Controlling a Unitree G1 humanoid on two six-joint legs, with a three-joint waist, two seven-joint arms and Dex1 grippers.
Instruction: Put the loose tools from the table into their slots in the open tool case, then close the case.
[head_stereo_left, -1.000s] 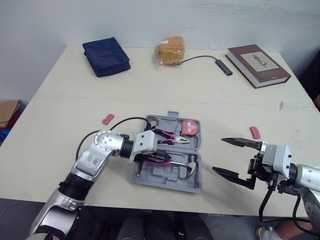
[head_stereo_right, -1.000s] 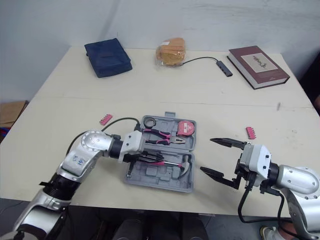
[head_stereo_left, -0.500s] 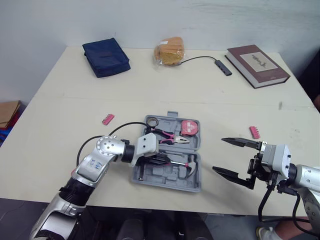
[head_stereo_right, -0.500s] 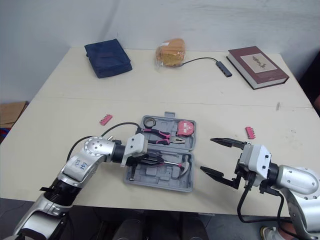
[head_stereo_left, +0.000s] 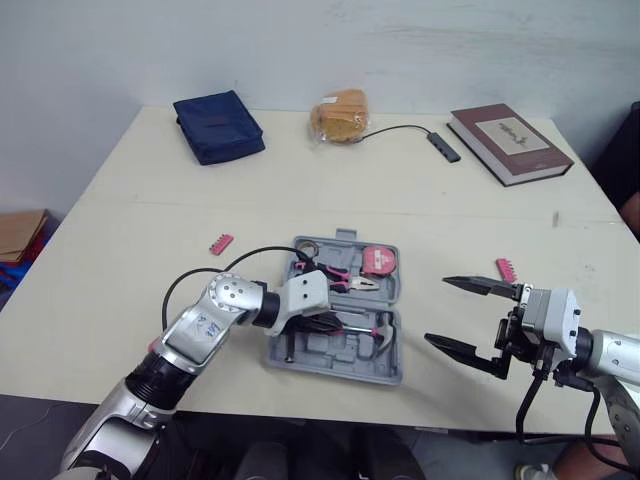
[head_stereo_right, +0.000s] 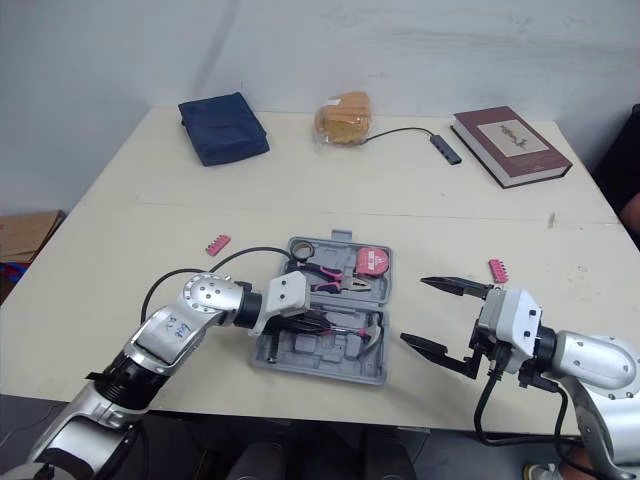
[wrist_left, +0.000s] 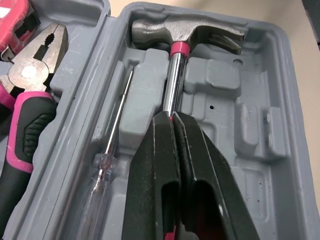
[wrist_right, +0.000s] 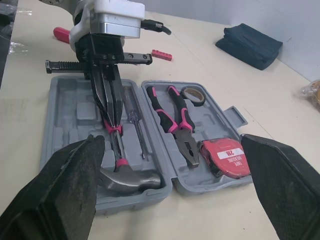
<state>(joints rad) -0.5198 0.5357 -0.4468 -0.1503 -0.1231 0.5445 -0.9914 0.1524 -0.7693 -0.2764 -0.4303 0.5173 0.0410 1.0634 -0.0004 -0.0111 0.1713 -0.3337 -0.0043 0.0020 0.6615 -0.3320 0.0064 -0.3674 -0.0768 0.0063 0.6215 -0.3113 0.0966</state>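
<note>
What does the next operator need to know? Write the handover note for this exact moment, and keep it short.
Left gripper: shut, holding nothing, at the handle of the hammer, which lies in its slot in the tool case.
Right gripper: open, holding nothing, over the table to the right of the case.
Seated in the case: screwdriver, pliers, tape measure, tape roll.
Loose on the table: two pink strips, one left of the case, one right, and a pink-handled tool left of the case.
Left to do: move the left gripper clear, stow the pink-handled tool, and the strips if they belong, close the case.
</note>
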